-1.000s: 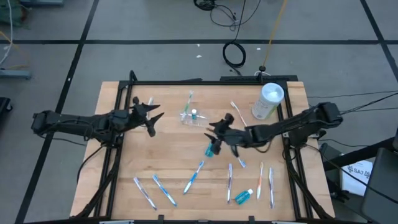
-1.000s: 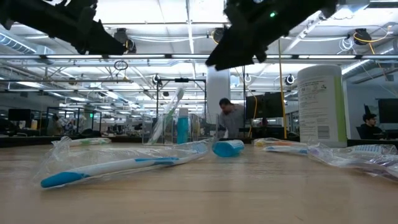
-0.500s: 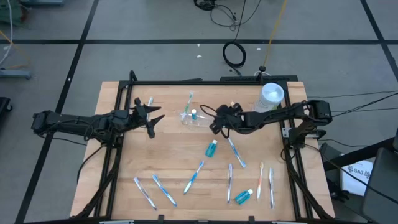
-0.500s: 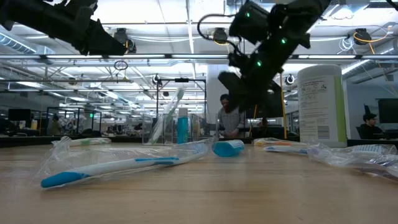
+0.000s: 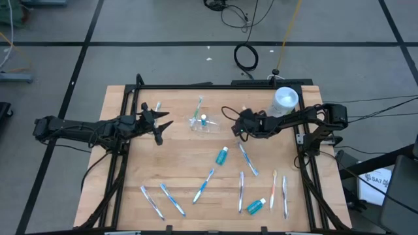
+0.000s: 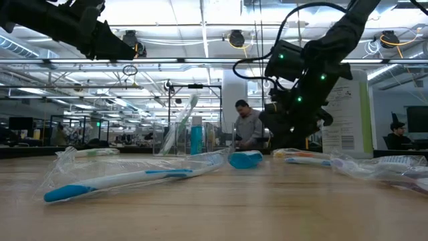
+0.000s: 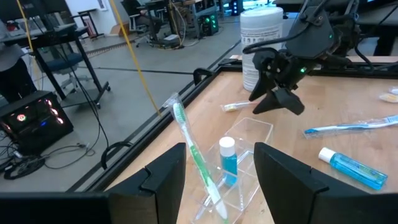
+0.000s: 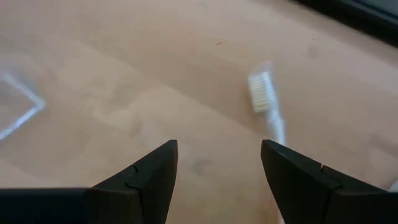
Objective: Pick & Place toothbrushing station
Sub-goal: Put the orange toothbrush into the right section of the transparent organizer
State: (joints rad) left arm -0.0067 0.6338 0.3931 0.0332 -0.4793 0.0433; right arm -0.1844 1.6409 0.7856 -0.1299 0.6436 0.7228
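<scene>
Right wrist view: right hand (image 8: 217,168) spread, empty, above a toothbrush (image 8: 266,99).

Open-plan robotics lab; ceiling trusses (image 6: 167,61); monitors (image 6: 287,110); seated person (image 6: 397,136).

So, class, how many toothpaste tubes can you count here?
3. A tube lies near the middle; a second tube lies among toothbrushes on the right arm's side; a third tube stands in the clear container. None seems hidden.
</scene>
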